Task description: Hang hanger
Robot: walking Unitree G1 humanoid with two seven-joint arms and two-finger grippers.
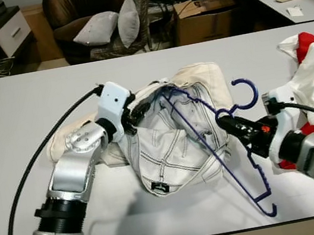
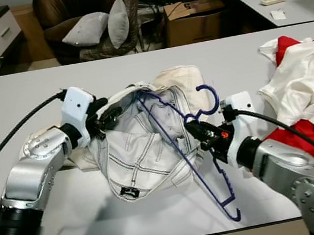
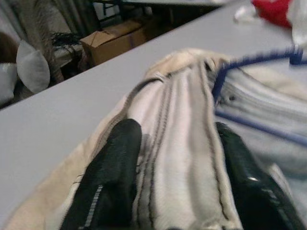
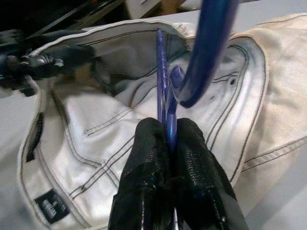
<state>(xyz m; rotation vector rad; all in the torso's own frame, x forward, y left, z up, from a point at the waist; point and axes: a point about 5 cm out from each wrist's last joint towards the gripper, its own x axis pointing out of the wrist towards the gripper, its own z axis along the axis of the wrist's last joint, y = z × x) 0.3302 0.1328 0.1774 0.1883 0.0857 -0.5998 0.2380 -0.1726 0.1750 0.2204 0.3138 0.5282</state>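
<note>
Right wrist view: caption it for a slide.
Right gripper shut on the blue hanger, feeding it into cream jeans on the table.

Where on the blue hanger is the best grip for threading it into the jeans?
The neck just below the hook, from the robot's right, as the right gripper holds the blue hanger now. That leaves its far shoulder free to enter the white jeans, whose waistband lies between the left gripper's open fingers.
</note>
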